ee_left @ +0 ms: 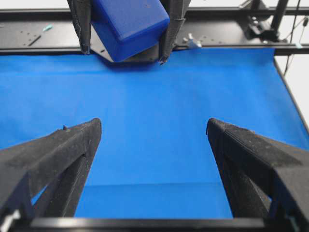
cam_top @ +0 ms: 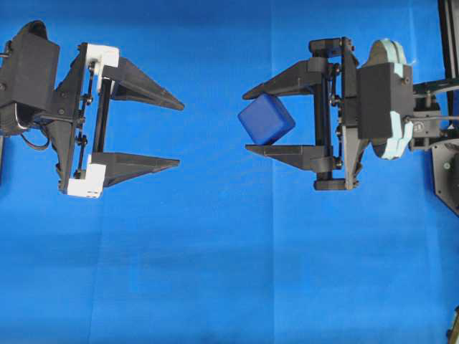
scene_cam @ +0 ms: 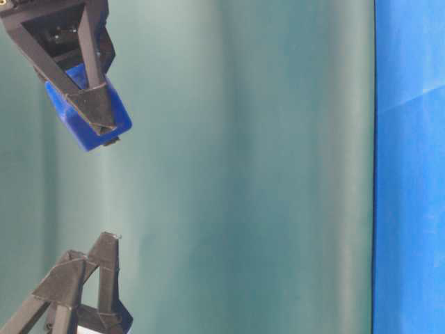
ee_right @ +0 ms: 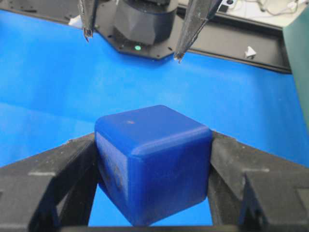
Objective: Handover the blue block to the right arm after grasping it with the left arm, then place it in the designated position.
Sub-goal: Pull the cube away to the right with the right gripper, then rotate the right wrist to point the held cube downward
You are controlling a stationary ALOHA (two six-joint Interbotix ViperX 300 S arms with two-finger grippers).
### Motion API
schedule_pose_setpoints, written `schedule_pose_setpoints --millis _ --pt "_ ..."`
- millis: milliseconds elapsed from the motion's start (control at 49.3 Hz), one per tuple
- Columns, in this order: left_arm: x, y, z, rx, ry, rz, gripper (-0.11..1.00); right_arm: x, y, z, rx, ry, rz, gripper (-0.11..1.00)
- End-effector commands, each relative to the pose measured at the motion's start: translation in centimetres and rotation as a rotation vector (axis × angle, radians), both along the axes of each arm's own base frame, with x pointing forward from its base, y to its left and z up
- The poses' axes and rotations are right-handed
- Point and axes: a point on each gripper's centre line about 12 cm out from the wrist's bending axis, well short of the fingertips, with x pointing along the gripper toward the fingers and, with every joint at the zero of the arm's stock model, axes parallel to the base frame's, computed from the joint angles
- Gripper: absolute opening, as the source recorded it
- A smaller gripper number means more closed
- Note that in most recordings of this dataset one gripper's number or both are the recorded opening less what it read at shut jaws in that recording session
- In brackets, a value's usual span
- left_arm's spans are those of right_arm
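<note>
1. The right arm's gripper (cam_top: pixel 247 120), the one with the mint-green housing, is clamping the blue block (cam_top: pixel 266 119) between its two tapered black fingers, holding it clear above the blue cloth (cam_top: pixel 215 272).
2. The cube is sitting skewed in the grip, one corner poking out past the fingertips toward the left arm; it has no long axis to speak of.
3. The left arm's gripper (cam_top: pixel 179 135), with its white brackets, is standing empty with fingers spread wide, well apart from the block.
4. By the look of it, the handover is done; what is remaining is the lowering onto the cloth, and no marked spot is showing.
5. The block is looking smooth and round-edged, like moulded plastic; the finger pads (ee_left: pixel 251 145) are looking rough and grainy.
</note>
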Motion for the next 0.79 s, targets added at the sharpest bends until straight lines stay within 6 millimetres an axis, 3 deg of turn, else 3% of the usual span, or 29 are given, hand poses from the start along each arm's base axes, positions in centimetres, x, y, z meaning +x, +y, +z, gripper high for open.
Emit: schedule_pose_setpoints --millis 0,547,770 --pt "-0.6 0.1 1.7 -0.003 -0.051 0.003 0.93 -0.2 0.1 1.4 0.005 -0.035 0.003 0.54" --pt "-0.5 0.1 1.7 -0.003 -0.051 0.003 0.93 -0.3 0.4 1.2 0.009 -0.023 0.004 0.54" --pt "-0.5 0.1 1.7 -0.003 -0.051 0.003 0.93 -0.5 0.5 0.0 0.035 0.075 -0.048 0.54"
